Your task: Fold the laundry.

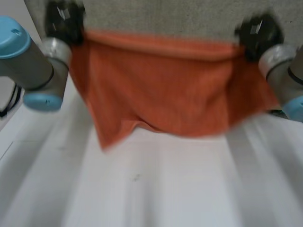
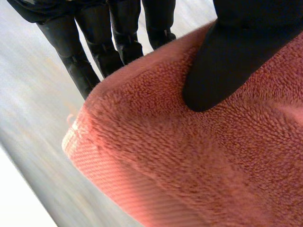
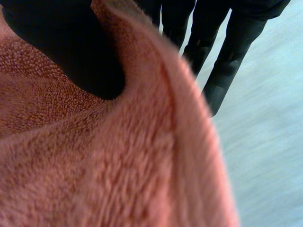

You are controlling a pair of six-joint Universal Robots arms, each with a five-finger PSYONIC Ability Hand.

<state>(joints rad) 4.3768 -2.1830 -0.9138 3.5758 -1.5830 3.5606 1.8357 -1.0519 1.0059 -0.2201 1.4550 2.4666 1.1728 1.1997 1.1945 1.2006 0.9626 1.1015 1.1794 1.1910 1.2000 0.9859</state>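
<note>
Hanging over the white table (image 1: 156, 189), the orange terry towel (image 1: 161, 90) is pinched at its top corners by the left hand (image 1: 64, 21) and right hand (image 1: 258, 30), where a shallow thumb hold could let one slip.

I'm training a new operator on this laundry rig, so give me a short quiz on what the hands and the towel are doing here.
1. The left hand and right hand are both up at the towel. Which holds it? A: left only. B: right only. C: both.
2. True or false: the towel is folded into a neat square.
3. Fill in: each hand pinches the towel between its fingers and its ____.
Key: 1 C, at the top corners. 2 False, it hangs spread between the hands. 3 thumb.
</note>
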